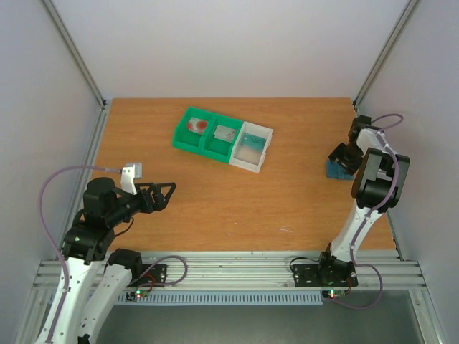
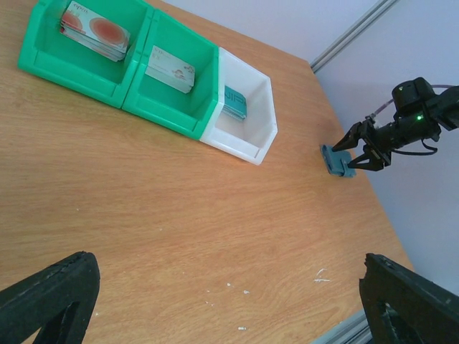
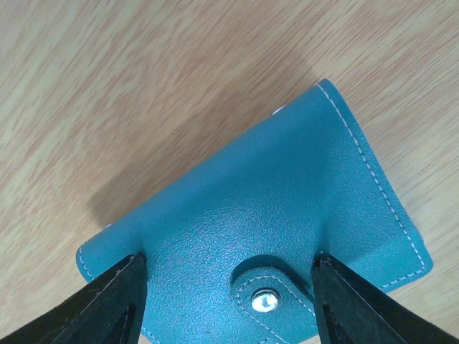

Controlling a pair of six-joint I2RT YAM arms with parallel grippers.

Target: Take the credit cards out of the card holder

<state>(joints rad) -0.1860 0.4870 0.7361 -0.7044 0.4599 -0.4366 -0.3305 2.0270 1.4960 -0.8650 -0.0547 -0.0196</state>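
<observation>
We see a brown wooden table (image 1: 215,215) in the middle of the overhead view. A three-compartment plastic bin tray (image 2: 68,79), two parts green and one white, sits at upper centre. At lower left the left gripper (image 1: 165,195) hovers with its fingers spread wide, holding nothing. At the right edge the right gripper (image 1: 343,159) points down over the small teal-blue leather card holder (image 3: 272,193), which lies closed and snapped shut on the wood. Its fingers stand apart above the cover, and we cannot tell whether they touch it. In the tray lie the credit cards: white-pink ones with red marks (image 2: 93,29), grey ones (image 2: 171,69) and teal ones (image 2: 234,102), one stack per compartment.
</observation>
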